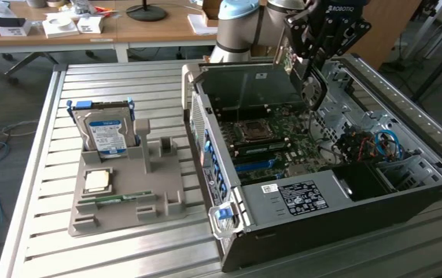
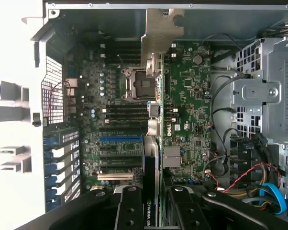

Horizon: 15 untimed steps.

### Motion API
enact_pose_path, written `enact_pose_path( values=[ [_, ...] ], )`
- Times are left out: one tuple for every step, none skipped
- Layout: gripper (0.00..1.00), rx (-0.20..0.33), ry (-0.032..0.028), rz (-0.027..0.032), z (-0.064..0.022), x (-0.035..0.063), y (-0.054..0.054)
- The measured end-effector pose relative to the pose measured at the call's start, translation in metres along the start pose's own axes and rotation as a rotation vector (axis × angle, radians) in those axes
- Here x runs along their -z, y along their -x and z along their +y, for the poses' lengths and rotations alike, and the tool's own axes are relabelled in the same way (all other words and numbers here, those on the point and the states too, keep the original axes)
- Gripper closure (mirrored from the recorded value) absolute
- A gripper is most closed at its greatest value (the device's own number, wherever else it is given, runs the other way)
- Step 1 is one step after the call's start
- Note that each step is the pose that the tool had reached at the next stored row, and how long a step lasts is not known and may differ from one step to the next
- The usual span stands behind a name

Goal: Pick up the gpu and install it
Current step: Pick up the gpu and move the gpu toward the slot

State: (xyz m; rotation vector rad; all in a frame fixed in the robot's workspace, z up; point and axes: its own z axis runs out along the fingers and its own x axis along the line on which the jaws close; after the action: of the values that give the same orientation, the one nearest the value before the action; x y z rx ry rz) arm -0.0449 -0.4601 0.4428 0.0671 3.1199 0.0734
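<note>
So, biggest first: a slatted metal table (image 1: 113, 75) carries everything, and an open computer case (image 1: 360, 220) lies on its side on the exterior view's right half. The robot arm (image 1: 236, 29) comes in from the far side, over the case. On the exterior view's left, just beside the case, sits a grey holder tray (image 1: 159, 191).

Inside the case the green motherboard (image 1: 283, 139) faces up. The gripper (image 1: 308, 61) hangs above its far end with its black fingers (image 2: 129, 211) pinching the gpu (image 2: 158, 143) from both sides. The card stands on edge, its metal bracket pointing at the case's far wall. Can't tell whether its lower edge touches the board.

Over on the tray, a blue-labelled hard drive (image 1: 107, 136) stands upright at the far end, a square chip (image 1: 98, 180) lies flat nearer, and a narrow green memory stick (image 1: 113, 198) sits just nearer than that.
</note>
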Motion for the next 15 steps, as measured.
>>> enact_pose_path(
  values=[
    [0.74, 0.002, 0.0001, 0.0001, 0.0, 0.0, 0.0003],
    [0.74, 0.004, 0.0001, 0.0002, 0.0001, 0.0, 0.0007],
    [0.74, 0.007, 0.0002, 0.0003, 0.0001, 0.0, 0.0011],
    [0.74, 0.009, 0.0003, 0.0005, 0.0001, 0.0, 0.0014],
    [0.74, 0.011, 0.0003, 0.0005, 0.0001, 0.0, 0.0015],
    [0.74, 0.012, 0.0004, 0.0006, 0.0001, 0.0, 0.0017],
    [0.74, 0.012, 0.0003, 0.0006, 0.0001, 0.0, 0.0019],
    [0.74, 0.013, 0.0003, 0.0007, 0.0001, 0.0, 0.0021],
    [0.74, 0.013, 0.0003, 0.0007, 0.0001, -0.0001, 0.0023],
    [0.74, 0.014, 0.0004, 0.0007, 0.0001, -0.0001, 0.0025],
    [0.74, 0.015, 0.0004, 0.0008, 0.0001, -0.0001, 0.0028],
    [0.74, 0.015, 0.0004, 0.0008, 0.0001, -0.0001, 0.003],
    [0.74, 0.016, 0.0004, 0.0008, 0.0001, -0.0001, 0.0033],
    [0.74, 0.016, 0.0004, 0.0008, 0.0001, -0.0001, 0.0034],
    [0.74, 0.016, 0.0004, 0.0008, 0.0002, -0.0001, 0.0034]
  ],
)
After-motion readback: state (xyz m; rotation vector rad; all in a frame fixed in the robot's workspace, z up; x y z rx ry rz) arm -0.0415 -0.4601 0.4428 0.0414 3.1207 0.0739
